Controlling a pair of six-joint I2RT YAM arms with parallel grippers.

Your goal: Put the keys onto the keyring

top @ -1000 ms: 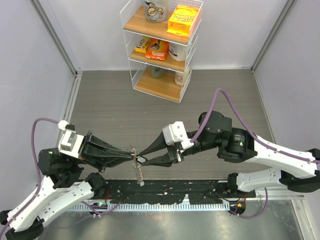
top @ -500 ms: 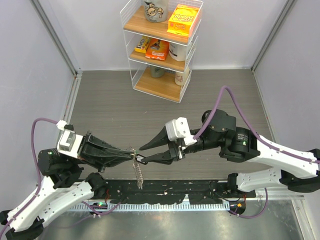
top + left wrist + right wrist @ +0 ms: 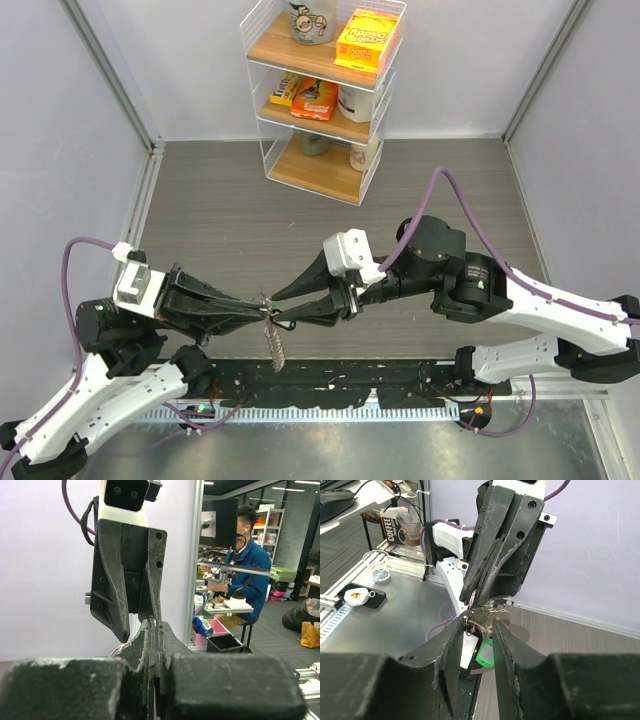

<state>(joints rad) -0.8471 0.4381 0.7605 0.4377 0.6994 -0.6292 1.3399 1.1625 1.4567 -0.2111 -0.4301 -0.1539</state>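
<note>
Now, top view. The right claw (image 3: 277,309) has come back in. Half a second ago it had drawn off a little from the left claw (image 3: 262,311) with its fingers wider. Its tips now bracket the left claw's tip again, one on each side, and they stand apart. The left claw is shut on the top of the keyring (image 3: 273,342) and has not shifted. My reading is a fresh approach to the threading step; this view does not show whether any key is on yet. The keyring hangs from the left claw's tip. Its long axis runs straight toward the arm bases here, so it is most likely plumb with the free end lowest.

Left wrist view. The left claw (image 3: 155,627) has its two fingers pressed flat together. The right claw (image 3: 140,620) faces it just beyond the tip, fingers spread. The keyring is hidden behind the left claw's own fingers.

Right wrist view. The right claw (image 3: 479,627) has its fingers parted with a clear gap. In that gap, just under the left claw (image 3: 479,596), sits a key (image 3: 471,629), its dark head against one finger. It does not span the gap, so it looks loose rather than pinched. Whether it already hangs from the wire loops (image 3: 492,611) at the left claw's tip I cannot tell. The green piece (image 3: 485,658) hangs below them. Second key not found.
</note>
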